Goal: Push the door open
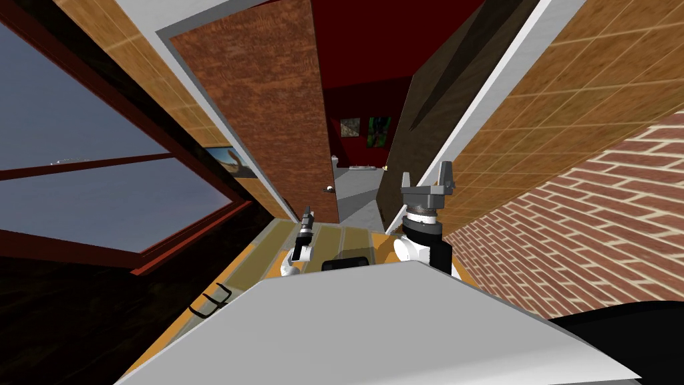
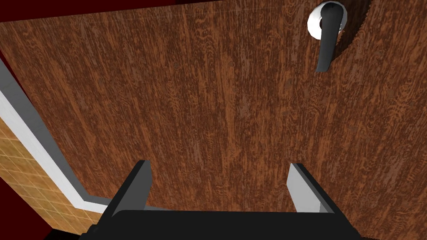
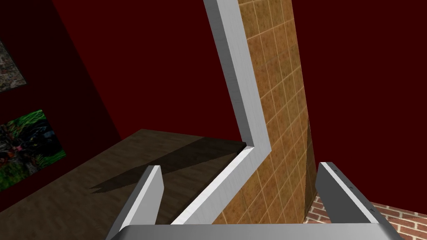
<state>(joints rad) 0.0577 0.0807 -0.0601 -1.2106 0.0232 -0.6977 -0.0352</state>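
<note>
Logged door (image 2: 208, 104) close ahead of left jaws, wood-grain face across the gap between them, lever handle (image 2: 329, 37) further ahead and outboard of one finger; part open in head view. Recorded left jaws wide and empty, right jaws likewise wide, pointed at frame (image 3: 242, 104). Judged rigid, hinged, smooth and probably weighty: no grasp needed, press flat near handle edge, far from hinges.

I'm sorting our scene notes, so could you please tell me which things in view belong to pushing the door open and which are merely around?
For the job: wooden door; lever handle; left tool, open, facing the door.
Merely around: right tool, open; window; wall pictures; brick wall.
</note>
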